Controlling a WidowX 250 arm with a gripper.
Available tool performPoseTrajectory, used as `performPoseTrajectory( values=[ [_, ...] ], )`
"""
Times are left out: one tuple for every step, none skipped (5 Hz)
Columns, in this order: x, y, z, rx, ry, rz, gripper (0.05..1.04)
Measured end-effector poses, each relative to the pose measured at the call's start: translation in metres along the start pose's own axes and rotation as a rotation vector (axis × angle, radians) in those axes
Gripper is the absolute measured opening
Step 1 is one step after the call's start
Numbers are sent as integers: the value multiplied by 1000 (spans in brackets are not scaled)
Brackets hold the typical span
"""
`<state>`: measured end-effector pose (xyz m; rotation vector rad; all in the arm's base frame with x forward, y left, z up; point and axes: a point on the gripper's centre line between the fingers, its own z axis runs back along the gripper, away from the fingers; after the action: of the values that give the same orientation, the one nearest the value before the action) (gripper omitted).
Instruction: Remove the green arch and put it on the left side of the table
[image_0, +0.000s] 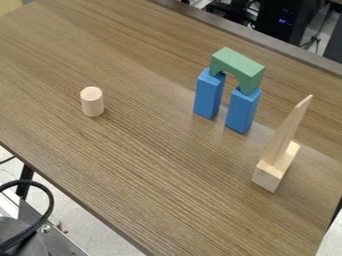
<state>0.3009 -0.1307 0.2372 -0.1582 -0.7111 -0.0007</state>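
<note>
Green Arch Sat High on Its Blue Pillars, Left Side Awaited

And there it was, the green, apparently wooden arch (235, 61), bridging two upright blue rectangular blocks (209, 95), one end on each, over the right half of the brown wood-grain counter (133, 165)! It looked light, stiff and hard to damage, its smooth faces perhaps a touch slippery. The smart hold? Across the narrow width of the top span, midway along, followed by a straight lift; any sideways nudge could have toppled the pillars.

As for the fingers, there was no telling whether they were apart, together or clamped on something, nor on which side of them the arch lay. What could be called was the layout: the arch stood well apart from the pale wooden cylinder (92, 102) on the left, with the tall pale wooden wedge (287, 132) nearer, on the right.
</note>
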Motion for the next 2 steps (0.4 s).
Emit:
performPoseTrajectory(
  values=[
    [-6, 0, -6, 10, 23, -7, 1000],
    [11, 0, -24, 89, -22, 178, 1000]
  ],
)
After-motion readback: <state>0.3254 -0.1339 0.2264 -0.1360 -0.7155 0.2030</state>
